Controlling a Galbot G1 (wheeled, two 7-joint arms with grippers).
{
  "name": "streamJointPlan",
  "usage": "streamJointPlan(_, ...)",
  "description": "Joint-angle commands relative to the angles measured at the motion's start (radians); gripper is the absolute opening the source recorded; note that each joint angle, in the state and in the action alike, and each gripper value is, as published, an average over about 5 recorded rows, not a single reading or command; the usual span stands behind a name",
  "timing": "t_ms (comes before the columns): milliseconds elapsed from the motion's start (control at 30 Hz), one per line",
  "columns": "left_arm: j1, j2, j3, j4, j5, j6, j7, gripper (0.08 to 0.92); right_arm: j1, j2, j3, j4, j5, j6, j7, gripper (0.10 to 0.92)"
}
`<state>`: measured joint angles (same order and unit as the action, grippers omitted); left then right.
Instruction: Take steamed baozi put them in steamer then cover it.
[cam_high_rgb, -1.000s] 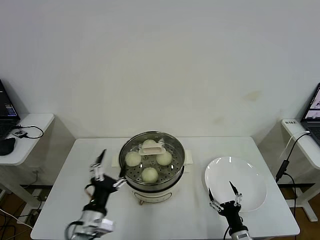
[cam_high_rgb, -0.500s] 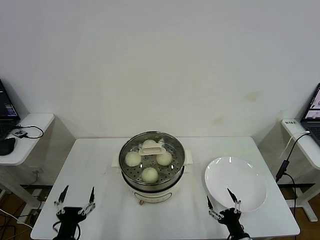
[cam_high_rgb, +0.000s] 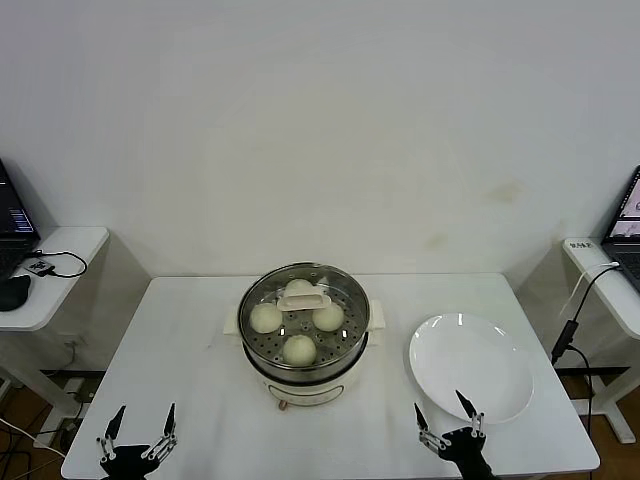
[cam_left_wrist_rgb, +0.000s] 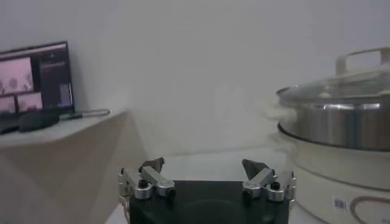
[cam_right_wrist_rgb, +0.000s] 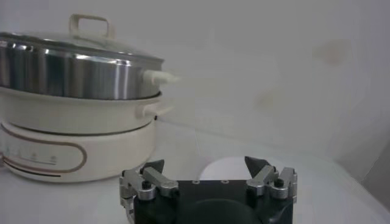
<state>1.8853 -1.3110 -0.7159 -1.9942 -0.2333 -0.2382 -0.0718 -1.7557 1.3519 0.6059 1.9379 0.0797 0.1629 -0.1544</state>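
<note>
- Head view: the steamer (cam_high_rgb: 304, 325) stands mid-desk (cam_high_rgb: 180, 330) with its cover (cam_high_rgb: 304, 297) on; three baozi (cam_high_rgb: 266, 317) show clearly, a fourth sits half hidden behind the handle. Plate (cam_high_rgb: 471, 366) to the right. Left gripper (cam_high_rgb: 138, 443) and right gripper (cam_high_rgb: 448, 424) low at the near edge — jaws open, empty.
- Left wrist view: steamer cut off at the frame edge.
- Right wrist view: baozi not visible — steel wall hides them.

A: What do the wrist views show of each gripper's build?

B: The left gripper (cam_left_wrist_rgb: 206, 171) and the right gripper (cam_right_wrist_rgb: 207, 168) share a black housing carrying silver metal finger links with dark round screws.

A: And the fingertips (cam_right_wrist_rgb: 256, 165)?

B: Dark, tapered and pointed; from the head camera they appear as thin black prongs on pale joints.
</note>
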Motion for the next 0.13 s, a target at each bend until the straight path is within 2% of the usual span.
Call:
streamJointPlan(33,0.024,-0.001,-0.02,0.031,-0.058,-0.026,0.016,0.823,-0.024,-0.005,0.001,0.035,0.043,-0.052,-0.008,0.823)
streamJointPlan(133,0.022,-0.001,-0.02,0.032,-0.058,-0.026,0.018,0.823,-0.024,-0.006,0.001,0.037,0.042,-0.052,-0.008,0.823)
